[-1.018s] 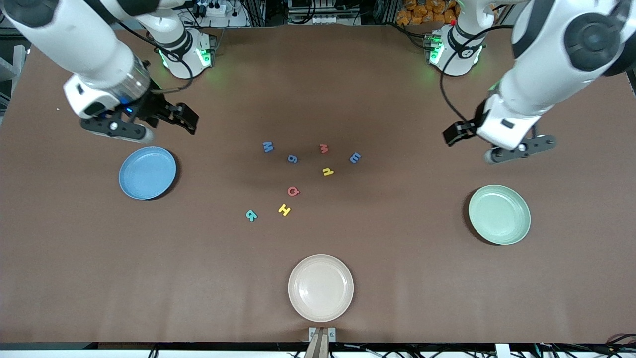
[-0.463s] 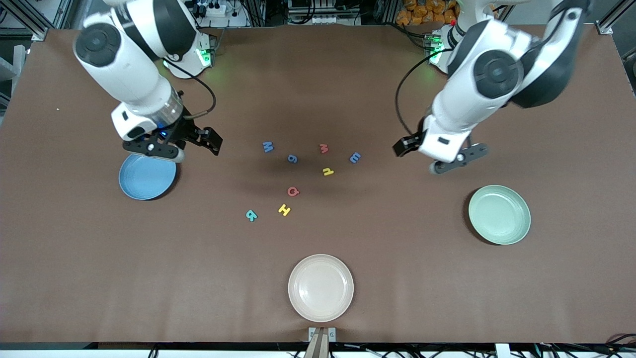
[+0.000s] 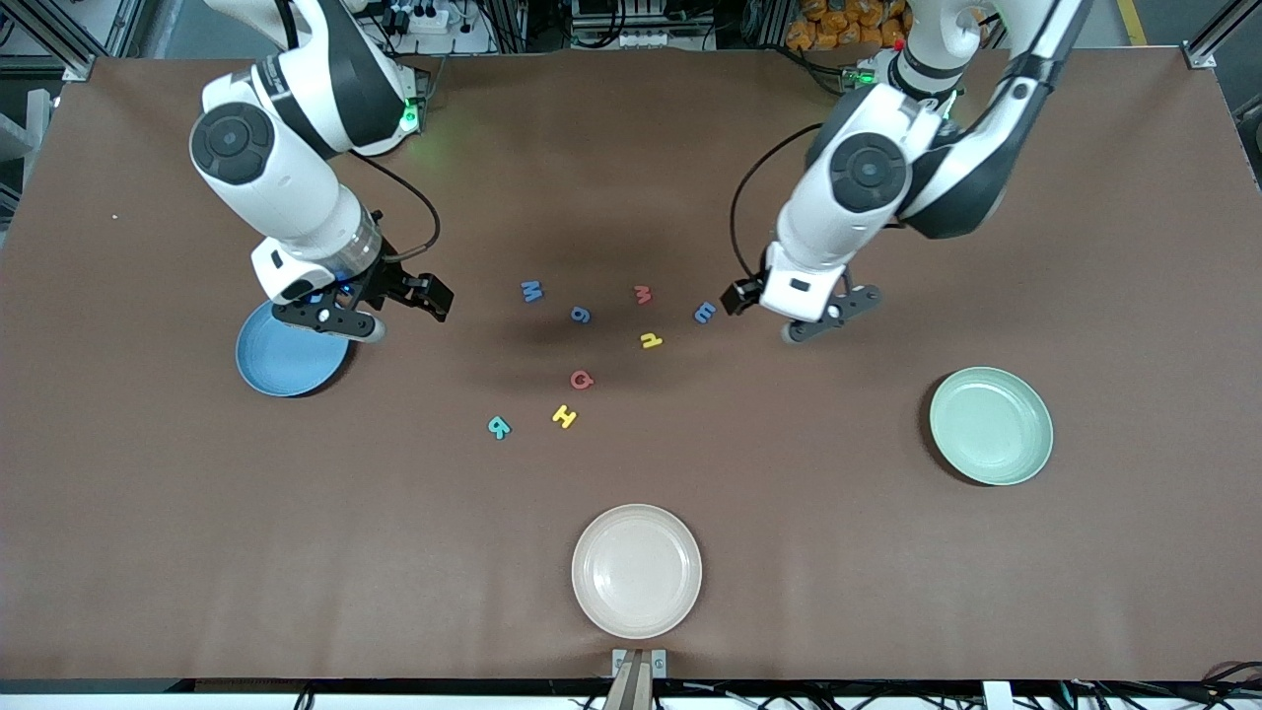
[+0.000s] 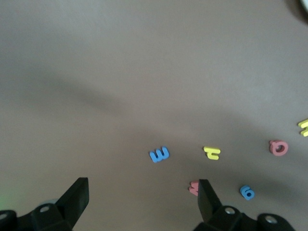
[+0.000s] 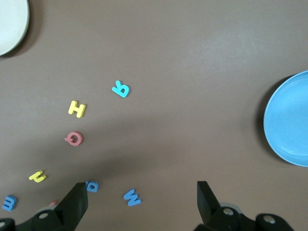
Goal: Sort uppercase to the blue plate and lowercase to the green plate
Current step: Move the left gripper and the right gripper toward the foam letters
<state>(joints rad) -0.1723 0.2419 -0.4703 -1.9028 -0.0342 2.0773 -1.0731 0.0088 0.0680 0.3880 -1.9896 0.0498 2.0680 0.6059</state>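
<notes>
Eight foam letters lie mid-table: blue M (image 3: 532,291), blue g (image 3: 581,315), small red w (image 3: 643,294), blue e-like letter (image 3: 704,313), yellow hooked letter (image 3: 651,340), red Q (image 3: 582,380), yellow H (image 3: 564,416), teal R (image 3: 499,427). The blue plate (image 3: 286,365) and the green plate (image 3: 991,425) hold nothing. My right gripper (image 3: 419,296) is open and empty, over the table beside the blue plate; its wrist view shows the M (image 5: 132,197) between its fingers. My left gripper (image 3: 741,296) is open and empty beside the e-like letter (image 4: 159,154).
A beige plate (image 3: 637,570) sits near the table's front edge, nearer the front camera than the letters. The right arm's wrist hangs over part of the blue plate's rim. Bare brown table lies between the letters and each coloured plate.
Both arms swung in toward the letters. The right gripper came down beside the blue plate, slightly toward the M. The left gripper moved from near the green plate's end to beside the e-like letter.
</notes>
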